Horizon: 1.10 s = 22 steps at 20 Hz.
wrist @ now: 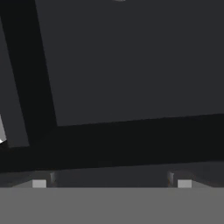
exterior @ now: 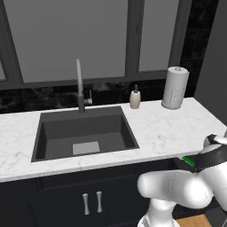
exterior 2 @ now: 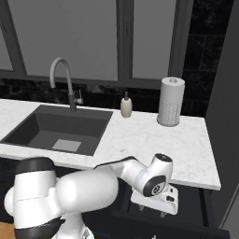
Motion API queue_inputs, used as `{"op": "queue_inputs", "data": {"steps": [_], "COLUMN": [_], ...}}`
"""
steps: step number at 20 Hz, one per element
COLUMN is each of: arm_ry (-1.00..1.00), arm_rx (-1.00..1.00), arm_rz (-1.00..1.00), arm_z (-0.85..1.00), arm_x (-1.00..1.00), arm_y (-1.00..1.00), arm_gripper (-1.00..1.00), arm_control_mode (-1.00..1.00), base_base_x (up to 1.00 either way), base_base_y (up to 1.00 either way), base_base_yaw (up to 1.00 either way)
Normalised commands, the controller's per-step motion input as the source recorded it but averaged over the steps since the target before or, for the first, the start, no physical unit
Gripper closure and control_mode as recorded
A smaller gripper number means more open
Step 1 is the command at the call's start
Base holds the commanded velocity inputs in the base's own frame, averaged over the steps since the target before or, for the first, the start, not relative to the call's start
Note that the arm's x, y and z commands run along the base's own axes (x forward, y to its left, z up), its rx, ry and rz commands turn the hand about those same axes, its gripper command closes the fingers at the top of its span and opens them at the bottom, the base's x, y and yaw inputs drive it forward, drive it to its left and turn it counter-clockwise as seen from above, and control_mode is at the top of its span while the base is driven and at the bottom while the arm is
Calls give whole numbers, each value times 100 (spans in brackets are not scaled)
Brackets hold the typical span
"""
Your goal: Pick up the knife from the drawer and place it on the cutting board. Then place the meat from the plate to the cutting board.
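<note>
The white marble worktop [exterior: 168, 128] ran across both base views, w/ dark windows behind; black cabinets below, two vertical silver handles [exterior: 91, 202] on the doors under the sink. The black sink [exterior: 84, 133] sat set into the worktop, left of centre; a pale grey square [exterior: 86, 147] lay on its floor; the tap [exterior: 80, 86] rose at its back edge, curved in the right base view. The arm [exterior 2: 93, 186] bent low in front of the cabinets, reaching down & right below the worktop edge; its hand [exterior 2: 156, 198] sat under the worktop lip in the right base view, over the open black drawer [exterior 2: 186, 219]. A paper towel roll [exterior: 175, 88] stood upright at the back right of the worktop; a small soap bottle [exterior: 135, 97] stood between roll & tap, apart from both. The knife [exterior: 189, 161]: just its bright green handle showed in the left base view, right under the worktop edge, touching the dark wrist of the arm; blade hidden; can't tell if it lay in the drawer or was gripped. The jaws [wrist: 111, 183]: two tips wide apart at the bottom of the hand view, nothing seen between them, dark drawer surfaces ahead; whether they held the knife I couldn't tell.
</note>
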Motion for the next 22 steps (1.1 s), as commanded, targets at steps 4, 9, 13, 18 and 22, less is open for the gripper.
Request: {"op": "queue_inputs", "data": {"steps": [4, 9, 13, 18, 22], "arm_ry": [0, 0, 0, 0, 3], "arm_rx": [0, 0, 0, 0, 0], "arm_rz": [1, 0, 0, 0, 0], "arm_z": [0, -6, -26, -24, -9], "arm_x": [20, 30, 6, 0, 0], "arm_y": [0, 0, 0, 0, -5], "arm_gripper": [-100, -100, -100, -100, -100], "arm_control_mode": [-100, -100, -100, -100, -100], "base_base_x": [0, 0, 0, 0, 0], "base_base_y": [0, 0, 0, 0, 0], "base_base_yaw": [0, 0, 0, 0, 0]}}
